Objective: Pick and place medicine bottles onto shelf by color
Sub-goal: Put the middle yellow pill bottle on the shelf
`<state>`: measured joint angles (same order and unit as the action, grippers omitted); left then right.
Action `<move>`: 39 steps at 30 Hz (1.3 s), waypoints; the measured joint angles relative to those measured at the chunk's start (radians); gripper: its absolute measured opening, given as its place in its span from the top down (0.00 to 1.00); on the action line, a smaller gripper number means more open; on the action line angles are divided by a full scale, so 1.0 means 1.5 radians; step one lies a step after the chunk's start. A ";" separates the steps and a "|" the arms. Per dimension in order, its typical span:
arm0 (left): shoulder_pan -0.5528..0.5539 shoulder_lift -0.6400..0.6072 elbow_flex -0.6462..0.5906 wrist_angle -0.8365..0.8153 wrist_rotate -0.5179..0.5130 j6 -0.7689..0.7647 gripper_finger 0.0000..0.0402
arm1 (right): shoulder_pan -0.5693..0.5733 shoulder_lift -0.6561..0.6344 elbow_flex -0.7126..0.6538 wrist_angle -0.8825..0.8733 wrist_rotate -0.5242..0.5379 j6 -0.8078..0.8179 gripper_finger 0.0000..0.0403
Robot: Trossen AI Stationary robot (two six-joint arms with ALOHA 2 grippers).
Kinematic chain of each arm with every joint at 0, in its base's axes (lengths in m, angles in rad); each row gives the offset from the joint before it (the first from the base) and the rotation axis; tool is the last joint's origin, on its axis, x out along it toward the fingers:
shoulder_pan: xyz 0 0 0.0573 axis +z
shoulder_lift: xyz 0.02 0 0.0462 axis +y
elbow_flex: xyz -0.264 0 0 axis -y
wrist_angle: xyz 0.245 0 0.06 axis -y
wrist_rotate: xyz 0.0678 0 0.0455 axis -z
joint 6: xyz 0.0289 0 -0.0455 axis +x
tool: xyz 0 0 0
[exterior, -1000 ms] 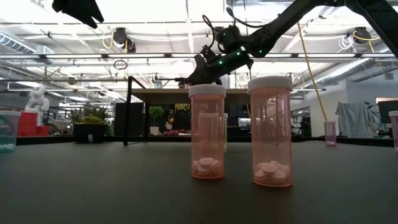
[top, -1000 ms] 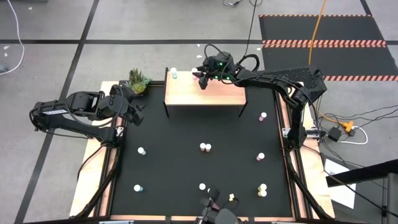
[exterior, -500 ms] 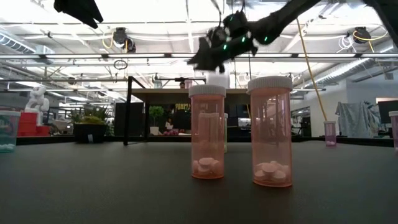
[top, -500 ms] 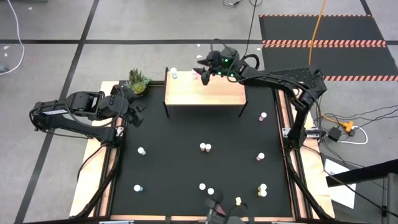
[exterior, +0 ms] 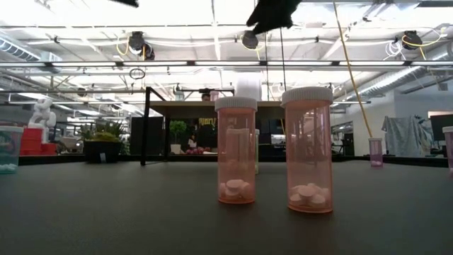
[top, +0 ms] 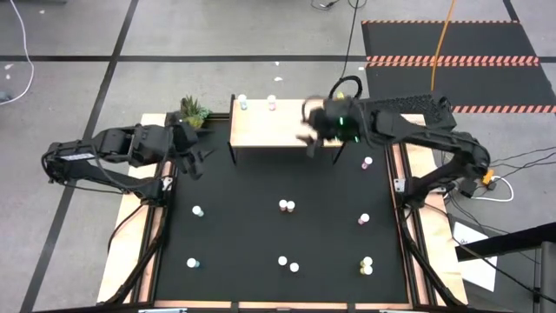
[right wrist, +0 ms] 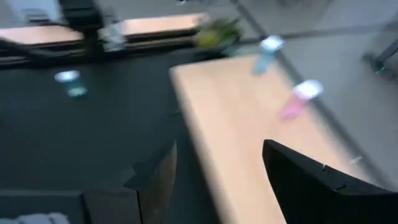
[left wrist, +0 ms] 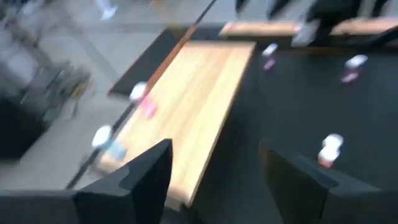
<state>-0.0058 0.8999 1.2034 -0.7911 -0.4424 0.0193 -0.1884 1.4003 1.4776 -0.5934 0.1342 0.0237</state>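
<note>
While its fingers stand spread and empty, the right tool (top: 311, 129) hovers over the shelf (top: 278, 133), pink bottle (top: 272, 103) beyond.

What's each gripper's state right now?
Left gripper: open, empty, near the shelf's left end.
Right gripper: open, empty, above the shelf's right part.

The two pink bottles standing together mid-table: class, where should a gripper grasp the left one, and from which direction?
Grip the left pink bottle around its body just below the white cap, coming straight down. It stands upright, and its neighbour stands close beside it, so the fingers should close from front and back, probably.
</note>
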 joint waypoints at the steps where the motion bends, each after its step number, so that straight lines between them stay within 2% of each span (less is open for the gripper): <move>1: 0.002 0.005 0.000 0.026 0.018 0.022 0.39 | 0.031 -0.001 0.000 -0.021 0.009 0.036 0.42; 8: 0.027 0.042 0.000 0.108 0.142 0.088 0.39 | 0.227 0.026 -0.054 -0.025 0.083 0.232 0.42; 11: 0.033 0.052 0.000 0.102 0.159 0.091 0.39 | 0.279 0.025 -0.080 -0.043 0.122 0.335 0.42; 15: 0.039 0.051 0.000 0.088 0.162 0.104 0.39 | 0.330 0.021 -0.097 -0.153 0.119 0.492 0.42; 19: 0.045 0.048 0.000 0.087 0.175 0.107 0.39 | 0.362 0.006 -0.097 -0.250 0.117 0.581 0.43; 23: 0.043 0.048 0.000 0.084 0.192 0.082 0.39 | 0.365 -0.026 -0.097 -0.255 0.110 0.588 0.46; 27: 0.042 0.048 0.000 0.093 0.185 0.066 0.39 | 0.357 -0.046 -0.097 -0.229 0.101 0.526 0.48; 31: 0.042 0.049 0.000 0.111 0.130 0.049 0.39 | 0.328 -0.066 -0.097 -0.100 0.103 0.441 0.51; 33: 0.042 0.051 0.000 0.117 0.119 0.042 0.39 | 0.306 -0.081 -0.096 -0.076 0.117 0.431 0.53; 36: 0.042 0.064 0.000 0.145 0.117 0.043 0.39 | 0.270 -0.106 -0.096 -0.139 0.116 0.469 0.56; 39: 0.042 0.081 0.000 0.164 0.117 0.050 0.39 | 0.247 -0.133 -0.096 -0.283 0.099 0.546 0.58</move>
<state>0.0566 1.0218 1.2037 -0.5450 -0.2666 0.0943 0.1824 1.2003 1.3342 -1.0185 0.2821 0.8431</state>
